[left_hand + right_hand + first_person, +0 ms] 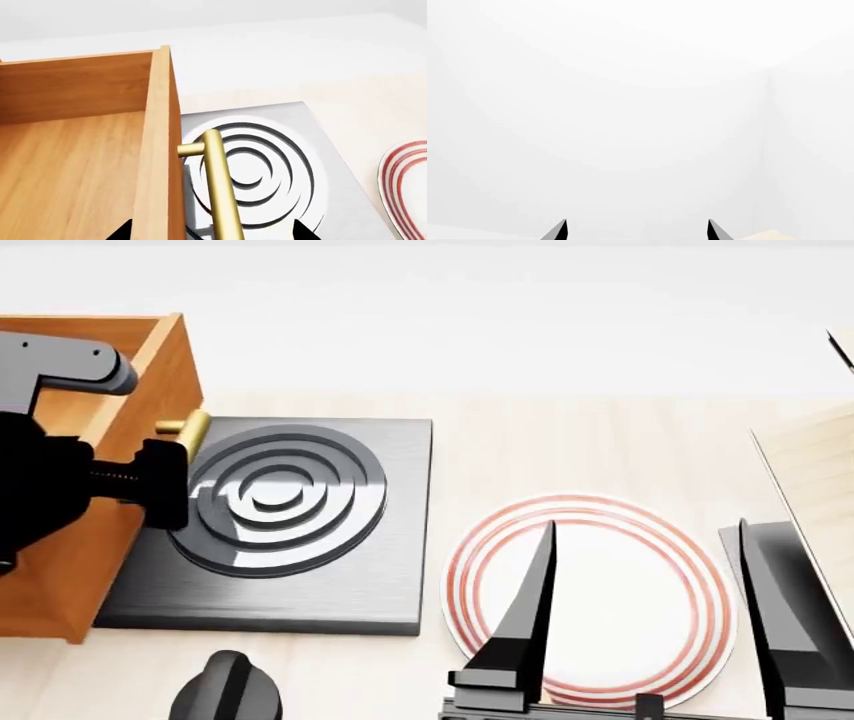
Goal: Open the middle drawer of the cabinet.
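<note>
Brass bar handle (221, 190): long axis runs along the drawer front; in the left wrist view it passes between the two dark fingertips at the frame's lower edge. One post joins it to the wood.
Middle drawer (73, 165): orange-brown wood, open-topped box with its inside floor and walls showing, so it already stands pulled out some way. In the head view it sits at far left, its front panel facing the hob.
Cabinet body: not separately visible in any view; only the drawer box shows.
Left gripper (167, 485): at the drawer front, right at the handle. Fingertips stand apart on either side of the front panel and bar. Whether the pads actually press the bar: cannot tell, contact is cropped out.
Right gripper (647, 625): fingers spread wide, holding nothing, hovering above the red-ringed plate (687, 570), well apart from the drawer. Its wrist view shows only blank white wall.
Nearer arm: left, by far.
Pull direction (judgement): away from the drawer box, out over the black hob plate (394, 520), square to the bar's long axis.
Progress (judgement): drawer looks partly to mostly open; the remaining travel is hidden.
Risk (judgement): the bar slipping from the fingers if the grip is loose.
</note>
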Controlling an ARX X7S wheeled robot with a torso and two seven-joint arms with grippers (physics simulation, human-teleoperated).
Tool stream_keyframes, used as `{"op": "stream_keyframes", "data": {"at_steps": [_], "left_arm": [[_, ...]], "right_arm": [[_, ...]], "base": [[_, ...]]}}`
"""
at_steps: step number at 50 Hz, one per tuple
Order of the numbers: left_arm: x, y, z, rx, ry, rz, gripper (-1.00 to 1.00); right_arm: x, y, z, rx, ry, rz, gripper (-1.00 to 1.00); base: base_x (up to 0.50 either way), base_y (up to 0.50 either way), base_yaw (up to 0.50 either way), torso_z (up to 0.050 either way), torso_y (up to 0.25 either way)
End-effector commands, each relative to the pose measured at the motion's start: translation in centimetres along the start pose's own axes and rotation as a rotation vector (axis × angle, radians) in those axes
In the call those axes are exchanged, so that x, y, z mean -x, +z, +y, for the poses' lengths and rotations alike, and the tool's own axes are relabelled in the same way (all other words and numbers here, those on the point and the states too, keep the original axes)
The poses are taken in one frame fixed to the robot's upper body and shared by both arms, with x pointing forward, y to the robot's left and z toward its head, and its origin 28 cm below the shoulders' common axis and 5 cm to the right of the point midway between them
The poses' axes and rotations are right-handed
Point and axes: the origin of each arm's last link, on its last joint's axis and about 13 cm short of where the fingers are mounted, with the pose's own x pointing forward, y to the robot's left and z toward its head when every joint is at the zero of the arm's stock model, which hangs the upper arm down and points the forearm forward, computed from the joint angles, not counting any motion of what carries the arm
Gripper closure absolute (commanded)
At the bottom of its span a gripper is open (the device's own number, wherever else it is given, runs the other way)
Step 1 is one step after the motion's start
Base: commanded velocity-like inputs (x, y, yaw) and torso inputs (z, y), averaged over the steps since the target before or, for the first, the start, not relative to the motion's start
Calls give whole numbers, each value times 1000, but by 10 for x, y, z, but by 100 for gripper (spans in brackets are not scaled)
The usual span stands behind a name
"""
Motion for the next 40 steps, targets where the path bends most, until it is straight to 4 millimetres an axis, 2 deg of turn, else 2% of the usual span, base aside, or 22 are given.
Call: {"op": "stream_keyframes", "data": {"at_steps": [1,40], "left_arm": [[4,5,-14,10,-71,-20,-100],[20,9,-38,19,-118,-78,-100]], "right_arm": [[10,-23,6,-37,76,179,-100],[12,-23,6,-39,77,179,-100]], "base": [[0,0,0,0,0],[0,-1,-1,-2,0]]}}
